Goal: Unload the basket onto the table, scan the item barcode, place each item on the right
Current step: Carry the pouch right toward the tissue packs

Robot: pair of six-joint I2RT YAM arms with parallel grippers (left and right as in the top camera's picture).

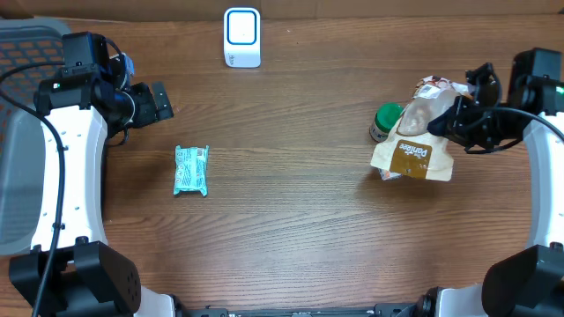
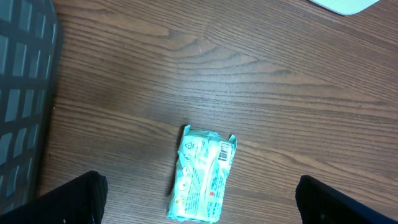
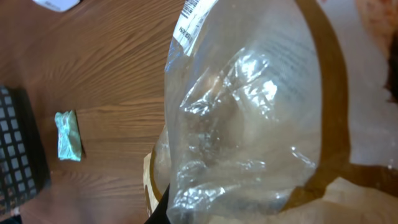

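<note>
Grey basket (image 1: 18, 141): sits at the far left edge of your table (image 1: 291, 220), beside the left arm.
Left gripper (image 1: 152, 101): you have it over bare wood up and left of the packet. Its fingers (image 2: 74, 199) are spread wide, one at each bottom corner of the left wrist view, and nothing is between them.
Teal packet (image 1: 191, 170): lies flat on the wood left of centre, well apart from everything else. In your left wrist view (image 2: 202, 174) a small barcode label faces up near its upper right corner.
White scanner (image 1: 242, 37): stands at the far edge of the table, a little left of centre.
Green-lidded jar (image 1: 385, 119): on the right, just beside the bag's left edge, partly hidden by it.
Bag (image 1: 414, 150): the item, brown paper with a clear crinkled window, on your right side, well apart from the scanner. It fills the right wrist view (image 3: 249, 124), with a white printed label at its top. You cannot tell whether its lower end touches the table.
Right gripper (image 1: 458, 119): fingers pressed together, pinching the bag at its upper right.
</note>
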